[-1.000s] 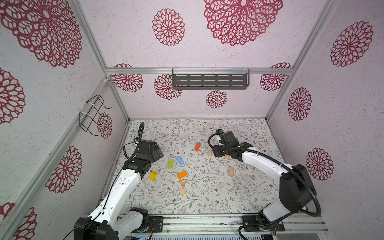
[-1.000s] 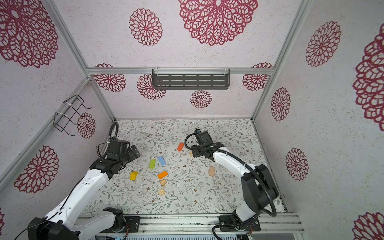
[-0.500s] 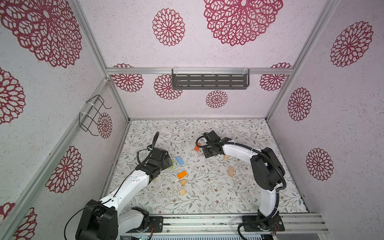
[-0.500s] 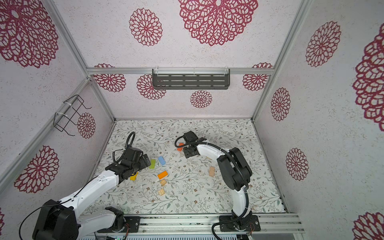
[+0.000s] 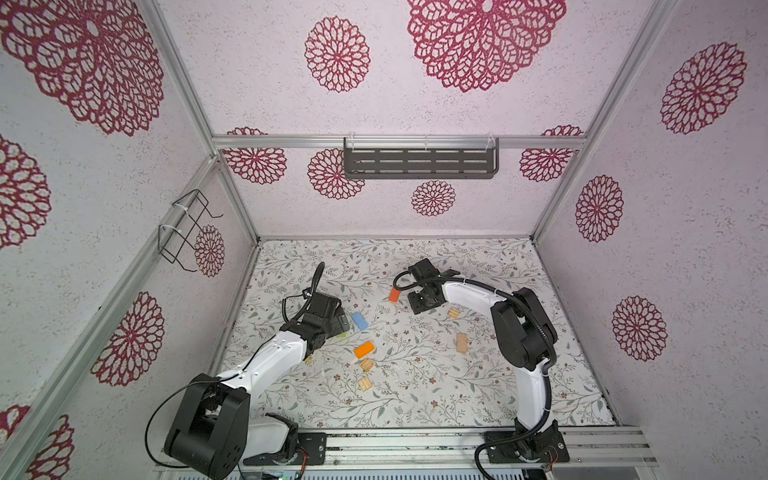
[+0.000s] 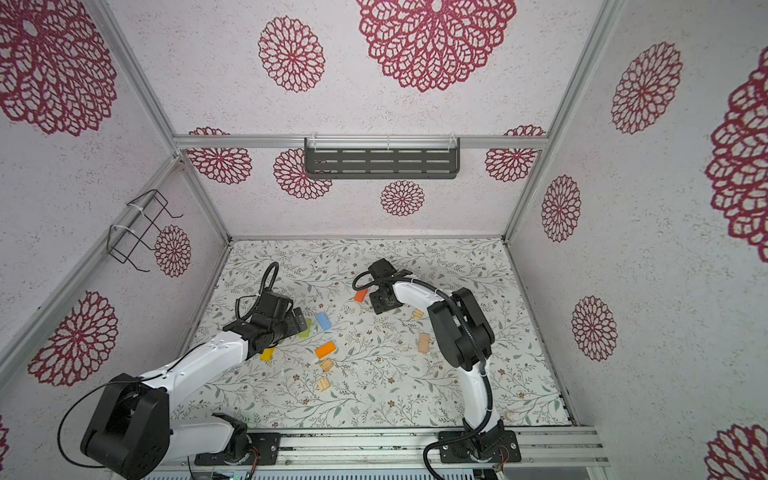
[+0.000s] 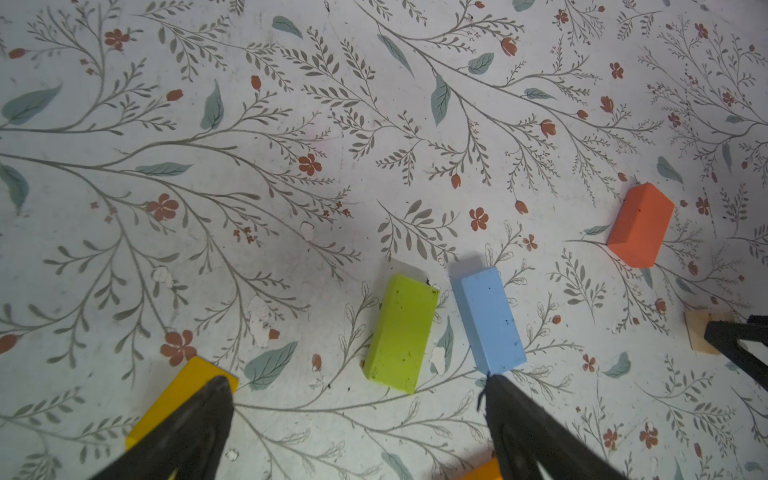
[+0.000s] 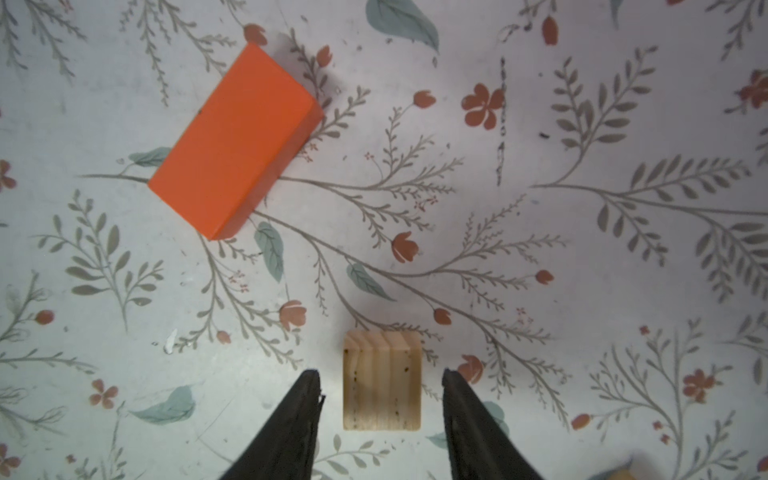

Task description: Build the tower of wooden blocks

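Observation:
No wood block tower is in view; the wood blocks lie singly on the flowered mat. My right gripper (image 8: 381, 374) is open, low over the mat, with a plain tan block (image 8: 381, 380) between its fingers and a gap on each side. A red-orange block (image 8: 235, 141) lies just beyond it, also seen in a top view (image 5: 394, 294). My left gripper (image 7: 356, 379) is open wide. Just ahead of its tips lie a green block (image 7: 401, 332) and a light blue block (image 7: 488, 320). A yellow block (image 7: 183, 399) sits partly under one finger.
An orange block (image 5: 364, 349) and two grooved tan squares (image 5: 367, 365) (image 5: 365, 384) lie nearer the front. Two more tan pieces (image 5: 454, 312) (image 5: 461, 343) lie beside the right arm. A dark shelf (image 5: 419, 163) and a wire basket (image 5: 187, 228) hang on the walls.
The right gripper swung left and came down around the tan block, its jaws narrowing. The left gripper moved right from the wall side to the green block, staying open.

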